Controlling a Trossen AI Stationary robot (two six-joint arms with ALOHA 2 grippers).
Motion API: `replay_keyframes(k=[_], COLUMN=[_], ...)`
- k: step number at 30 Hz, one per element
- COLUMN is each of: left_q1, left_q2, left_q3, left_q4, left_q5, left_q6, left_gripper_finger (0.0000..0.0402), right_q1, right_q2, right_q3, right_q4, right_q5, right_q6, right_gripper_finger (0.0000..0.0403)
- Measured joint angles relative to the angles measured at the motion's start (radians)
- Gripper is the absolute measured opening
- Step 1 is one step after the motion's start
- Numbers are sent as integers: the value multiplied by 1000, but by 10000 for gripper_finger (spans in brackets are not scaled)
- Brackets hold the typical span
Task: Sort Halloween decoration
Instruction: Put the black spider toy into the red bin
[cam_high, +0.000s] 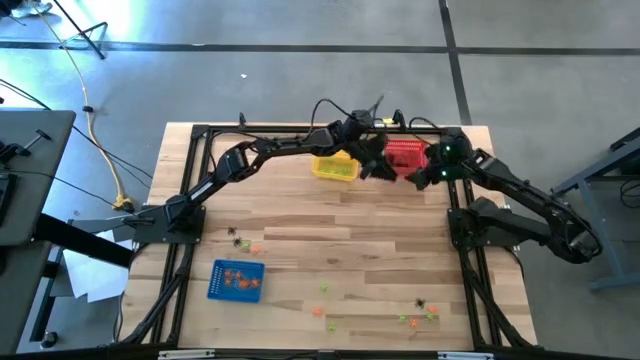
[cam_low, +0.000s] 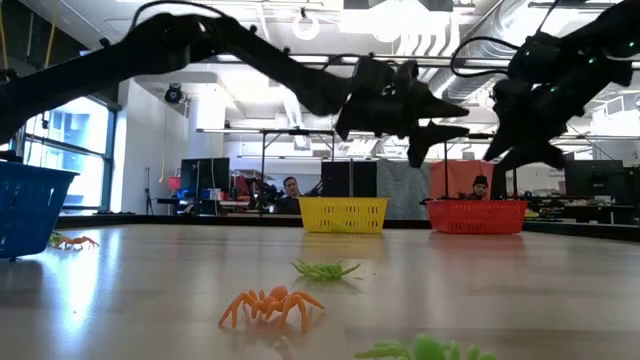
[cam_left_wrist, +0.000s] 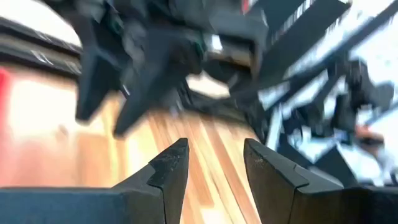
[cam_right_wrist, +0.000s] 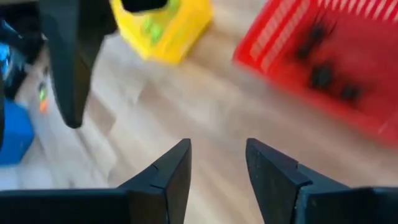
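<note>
Overhead, both grippers, left and right, hover with jaws released and empty between far baskets; remaining tiny plastic spider trinkets lie well apart in groups, one just behind the blue basket, others toward the desk's near middle and near right.

You have three mesh baskets on the table: one blue basket, one yellow basket, one red basket. You have two arms. Loose trinkets cannot be counted exactly.
</note>
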Motion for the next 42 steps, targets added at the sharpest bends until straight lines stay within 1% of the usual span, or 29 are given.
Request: replay_keyframes(k=[2,3,4,6,9,11,12,13,15,17,20,24,27,31,35,39,42], left_q1=[-21,-33,-47,-79,-148,-203,-229,-258,-306,-350,-417,-515,-605,-732,-841,-928,-975], left_q2=[-35,-53,-75,-122,-191,-230,-251,-271,-311,-352,-430,-566,-678,-801,-869,-884,-884], left_q3=[0,0,0,0,0,-2,-12,-23,-45,-75,-139,-255,-353,-459,-531,-579,-610], left_q4=[-202,-307,-420,-640,-886,-993,-1045,-1086,-1165,-1228,-1295,-1369,-1355,-1330,-1309,-1294,-1288], left_q5=[13,-2,-38,-159,-405,-554,-610,-657,-717,-765,-844,-961,-1029,-1154,-1278,-1359,-1405], left_q6=[121,202,283,438,580,619,624,624,610,561,436,209,12,-228,-403,-495,-548], left_gripper_finger=[142,142,142,142,142,142,142,142,142,142,142,142,142,142,142,142,142], right_q1=[50,81,115,183,292,372,414,460,551,650,803,1007,1142,1278,1409,1537,1616], right_q2=[-31,-47,-62,-97,-143,-171,-184,-193,-203,-204,-185,-127,-55,59,193,358,498], right_q3=[13,16,20,31,36,36,36,36,36,36,36,36,36,35,75,180,313], right_q4=[-93,-121,-134,-162,-204,-214,-222,-229,-225,-203,-134,-12,62,107,96,41,-86], right_q5=[13,20,25,25,39,67,89,113,171,230,316,430,494,511,510,509,502], right_q6=[14,38,65,122,228,303,340,373,443,510,607,719,800,934,1084,1223,1298], right_gripper_finger=[140,137,134,129,124,122,121,121,121,121,121,121,121,121,121,121,121])
